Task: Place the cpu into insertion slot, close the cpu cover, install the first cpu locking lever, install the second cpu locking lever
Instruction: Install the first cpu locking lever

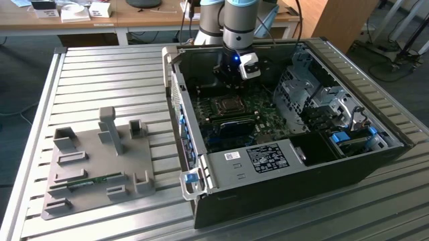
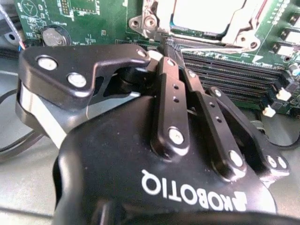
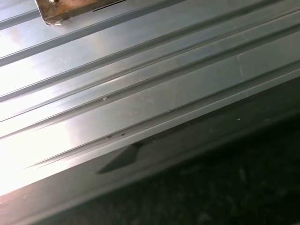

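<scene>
Item: open computer case [image 1: 282, 165], lying on its side on the ribbed metal surface [image 1: 107, 75], right of centre in the exterior view. Green motherboard [image 1: 261, 113] exposed inside.

Item: insertion slot [image 1: 228, 104], near the middle of the frame in the exterior view. In the second wrist view it sits at the top of the frame, and the cpu [image 2: 208, 14] appears already seated there, its pale metal top showing through the window of the cpu cover [image 2: 236, 33]. The cover looks laid down over the chip; whether it is fully flat I cannot say.

Item: claw [image 2: 165, 47], in the second wrist view, black fingers drawn together with no gap and nothing visibly gripped between them. The tips point at the near left corner of the socket frame, just beside a thin bright wire, judged to be a locking lever [image 2: 206, 48], running along the socket's lower edge above the long black memory slots [image 2: 234, 77]. In the exterior view the arm [image 1: 238, 20] hangs at the upper centre, over the back of the case.

Item: grey fixture plate [image 1: 94, 165], lower left of the exterior view, well apart from the work.

Handling note: the step in hand reads as lever work. Judged best done with closed tips pressing the wire squarely, a slow sweep under its retaining hook, and no sideways load on the cover. Risks: tips slipping off the thin wire onto the board, or grazing the memory slots close by.
</scene>
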Controlling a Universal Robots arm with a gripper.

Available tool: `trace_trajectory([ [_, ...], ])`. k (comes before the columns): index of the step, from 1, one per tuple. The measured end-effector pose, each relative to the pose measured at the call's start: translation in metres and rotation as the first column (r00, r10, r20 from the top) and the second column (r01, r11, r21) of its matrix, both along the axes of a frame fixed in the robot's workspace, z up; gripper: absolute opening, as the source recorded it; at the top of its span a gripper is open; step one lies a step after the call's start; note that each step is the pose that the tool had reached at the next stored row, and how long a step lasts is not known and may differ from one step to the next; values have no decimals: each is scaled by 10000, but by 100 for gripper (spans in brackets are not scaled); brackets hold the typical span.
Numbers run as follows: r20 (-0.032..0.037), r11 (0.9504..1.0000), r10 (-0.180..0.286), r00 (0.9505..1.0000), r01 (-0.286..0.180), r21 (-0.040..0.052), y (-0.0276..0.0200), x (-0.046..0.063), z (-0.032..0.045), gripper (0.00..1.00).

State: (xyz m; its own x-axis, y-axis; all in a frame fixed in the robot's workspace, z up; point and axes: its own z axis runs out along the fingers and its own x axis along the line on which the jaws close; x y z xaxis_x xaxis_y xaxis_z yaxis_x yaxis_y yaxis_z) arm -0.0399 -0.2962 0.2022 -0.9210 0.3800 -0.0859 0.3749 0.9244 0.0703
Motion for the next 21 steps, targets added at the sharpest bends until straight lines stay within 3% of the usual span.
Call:
trace_trajectory([
  [6, 0, 10000, -50, 10000, 50, 14, 11, 0, 34, 11],
  [10, -1, 9999, -87, 10000, 87, 111, 18, -6, 36, 11],
  [15, -3, 9995, -112, 9999, 112, 302, 20, -10, 36, 11],
  [21, 17, 9994, -110, 9999, 110, 322, 18, -15, 32, 11],
])
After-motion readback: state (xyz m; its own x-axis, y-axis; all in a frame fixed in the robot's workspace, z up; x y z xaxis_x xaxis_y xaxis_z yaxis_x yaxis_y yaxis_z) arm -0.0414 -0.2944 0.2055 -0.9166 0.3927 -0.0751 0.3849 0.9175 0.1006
